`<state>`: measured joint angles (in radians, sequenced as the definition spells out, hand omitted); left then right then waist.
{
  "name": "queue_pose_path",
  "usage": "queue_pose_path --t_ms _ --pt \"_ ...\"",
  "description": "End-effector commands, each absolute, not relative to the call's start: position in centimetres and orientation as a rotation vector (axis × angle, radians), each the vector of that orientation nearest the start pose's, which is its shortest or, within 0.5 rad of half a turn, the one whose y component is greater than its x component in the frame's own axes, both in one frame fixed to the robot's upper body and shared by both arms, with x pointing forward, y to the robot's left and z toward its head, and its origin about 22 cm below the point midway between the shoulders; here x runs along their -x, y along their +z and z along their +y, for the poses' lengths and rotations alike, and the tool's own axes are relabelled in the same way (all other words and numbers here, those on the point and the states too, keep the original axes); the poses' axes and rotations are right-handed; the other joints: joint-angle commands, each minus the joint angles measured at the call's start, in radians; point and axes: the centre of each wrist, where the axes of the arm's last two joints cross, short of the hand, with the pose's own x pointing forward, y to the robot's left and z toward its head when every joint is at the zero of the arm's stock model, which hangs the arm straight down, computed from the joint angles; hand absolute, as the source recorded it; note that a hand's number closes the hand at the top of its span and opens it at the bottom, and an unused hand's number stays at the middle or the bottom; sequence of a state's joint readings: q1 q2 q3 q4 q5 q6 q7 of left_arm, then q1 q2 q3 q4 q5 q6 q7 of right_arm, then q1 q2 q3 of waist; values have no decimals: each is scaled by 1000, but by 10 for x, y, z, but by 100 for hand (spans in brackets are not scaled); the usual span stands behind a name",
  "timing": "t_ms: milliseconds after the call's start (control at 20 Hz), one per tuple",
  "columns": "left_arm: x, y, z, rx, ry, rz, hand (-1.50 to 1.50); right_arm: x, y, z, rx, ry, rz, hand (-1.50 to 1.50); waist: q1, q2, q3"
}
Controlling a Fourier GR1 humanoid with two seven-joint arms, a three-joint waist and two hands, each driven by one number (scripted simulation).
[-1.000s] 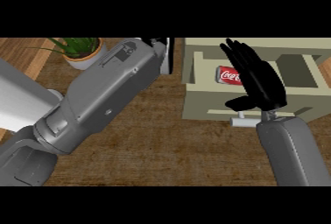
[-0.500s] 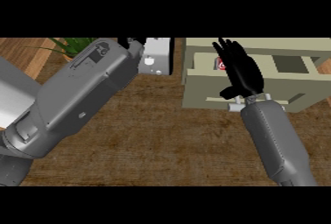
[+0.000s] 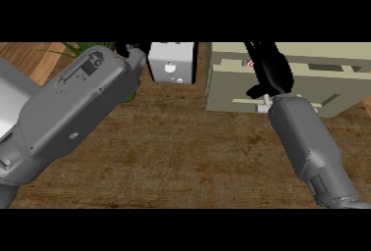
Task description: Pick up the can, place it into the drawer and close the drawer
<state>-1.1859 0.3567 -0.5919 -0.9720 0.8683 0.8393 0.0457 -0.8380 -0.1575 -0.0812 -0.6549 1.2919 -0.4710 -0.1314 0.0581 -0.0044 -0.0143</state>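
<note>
1. While the left hand (image 3: 132,49) sits mostly hidden behind its forearm at upper left, its state cannot be told.
2. Can (image 3: 250,62): a red sliver inside the drawer (image 3: 225,83), upper right, long axis unclear.
3. Right hand (image 3: 270,68), just right of it and nearer, fingers straight, holding nothing.

Dark wooden counter (image 3: 181,162), green plant (image 3: 72,47), perhaps a white appliance (image 3: 172,62)
</note>
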Motion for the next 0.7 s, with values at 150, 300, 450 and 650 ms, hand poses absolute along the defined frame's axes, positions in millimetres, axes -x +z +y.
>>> queue_pose_path --t_ms 150,300,450,650 --pt "-403 204 113 -41 181 -1713 -150 -433 39 -206 1291 1077 -1653 -150 11 24 16" --pt "-403 214 103 -59 167 -1712 -150 -447 64 -191 1334 1053 -1691 -150 7 24 16" --pt "-405 225 115 -44 166 -1732 -150 -454 76 -187 1364 1036 -1683 -150 25 32 16" --pt "-398 225 121 -36 158 -1739 -150 -462 95 -198 1393 1000 -1700 -150 39 32 16"
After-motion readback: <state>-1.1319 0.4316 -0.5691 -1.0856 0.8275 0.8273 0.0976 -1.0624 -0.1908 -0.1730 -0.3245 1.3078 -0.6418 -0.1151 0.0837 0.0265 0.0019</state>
